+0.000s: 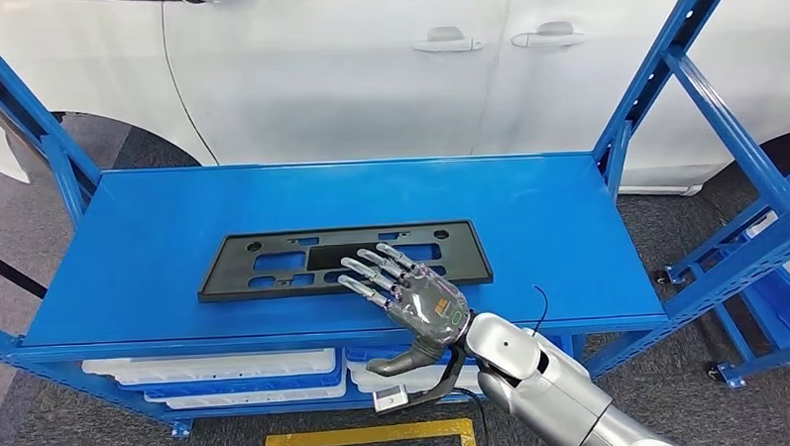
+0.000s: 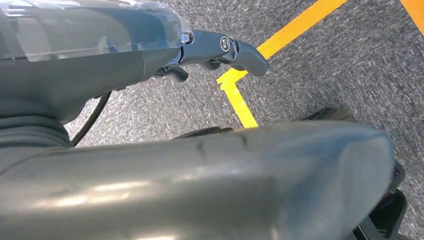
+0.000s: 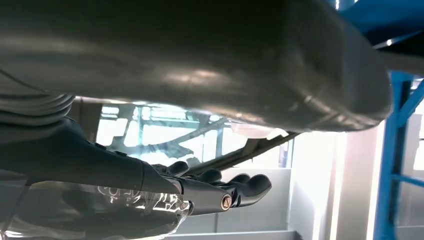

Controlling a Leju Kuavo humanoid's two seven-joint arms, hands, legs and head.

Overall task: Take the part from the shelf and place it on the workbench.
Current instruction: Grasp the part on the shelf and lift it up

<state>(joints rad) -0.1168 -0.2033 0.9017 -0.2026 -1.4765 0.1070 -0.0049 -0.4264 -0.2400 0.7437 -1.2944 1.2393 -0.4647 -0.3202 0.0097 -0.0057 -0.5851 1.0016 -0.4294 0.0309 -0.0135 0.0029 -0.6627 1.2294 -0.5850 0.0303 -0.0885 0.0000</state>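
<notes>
Right robot hand (image 1: 414, 300) open, fingers spread flat over the near edge of the black part (image 1: 343, 258), which lies flat on the blue shelf (image 1: 125, 262) just ahead. Thumb hangs below the shelf lip. Best move: slide fingers over the part's edge, pinch firmly, lift level.

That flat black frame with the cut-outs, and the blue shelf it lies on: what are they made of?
The flat black rectangular frame looks like moulded plastic: matt, thin, with neat cut-out holes and a raised rim. The blue shelf top looks like painted sheet metal: smooth, with a soft sheen, on blue steel-like posts. Neither is certain by sight alone.
</notes>
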